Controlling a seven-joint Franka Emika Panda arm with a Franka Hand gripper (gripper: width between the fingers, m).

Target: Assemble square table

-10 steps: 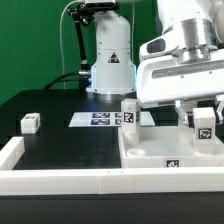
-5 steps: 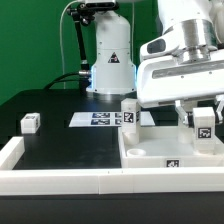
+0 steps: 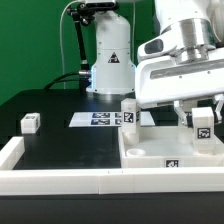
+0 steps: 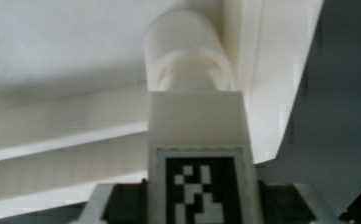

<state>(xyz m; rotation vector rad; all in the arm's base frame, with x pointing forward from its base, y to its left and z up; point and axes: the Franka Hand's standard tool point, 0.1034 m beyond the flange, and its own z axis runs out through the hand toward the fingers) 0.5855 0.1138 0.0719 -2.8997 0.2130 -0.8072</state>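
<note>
Black table, green backdrop; gripper half closed on a leg post, square table below the fingers, second leg post upright beside them

The white slab and leg post are looking like smooth matt plastic, the black tabletop is appearing dull, and the arm's white shell is gleaming.
</note>
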